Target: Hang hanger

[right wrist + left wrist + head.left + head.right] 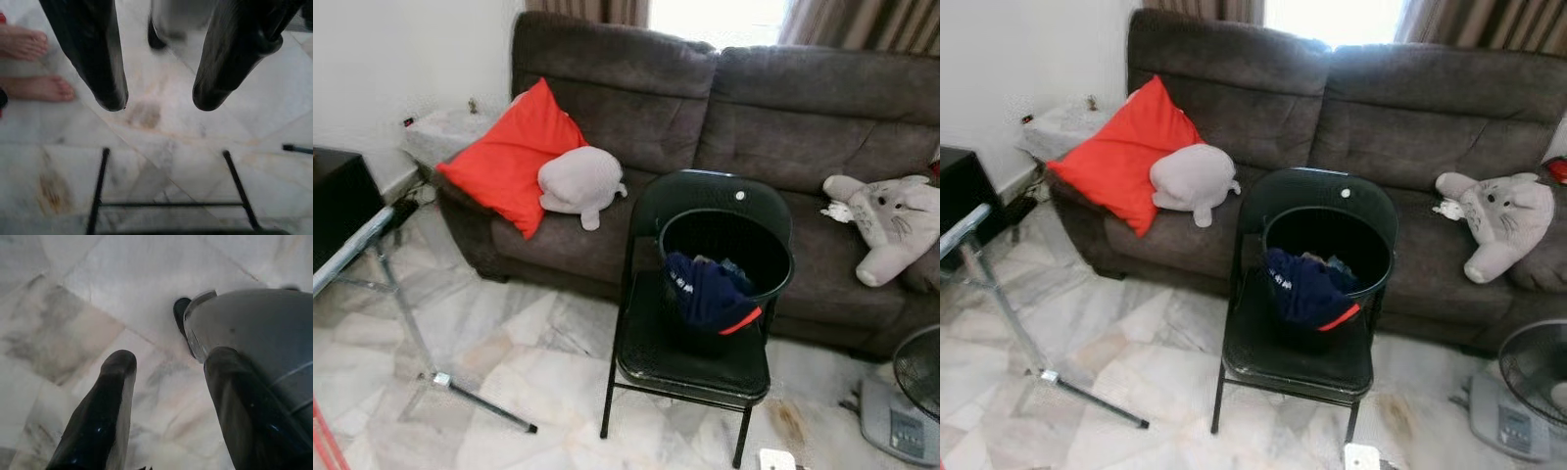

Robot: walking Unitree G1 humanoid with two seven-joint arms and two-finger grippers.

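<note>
No hanger can be made out anywhere; the nearest thing to the task is the dark bucket (725, 269) standing on the seat of a black folding chair (690, 362), with a navy garment (705, 291) trimmed in orange-red draped over its front rim and more cloth bunched inside it. The chair stands on the pale marble floor (509, 362) directly in front of a dark brown sofa (754, 108), its back rest nearly against the sofa's seat edge. On the sofa's left end lie a red cushion (514, 157) and, leaning against it, a grey rounded plush (579, 182); at the right end lies a grey and white plush animal (891, 220). To the left of the chair a metal rack (372, 245) stands on slanted legs, one foot bar reaching across the floor toward the chair, and a dark cabinet (337, 201) sits against the wall behind it. A fan (911, 392) with a grey base stands on the floor at the right, beside the sofa. The left gripper (166, 372) points down at the marble tiles with its two black fingers spread well apart and nothing between them; a grey rounded part of the robot sits just beside one finger. The right gripper (159, 100) also hangs above the floor, fingers wide apart and empty, with the chair's thin black legs below it and a person's bare feet (32, 66) on the tiles to one side.
</note>
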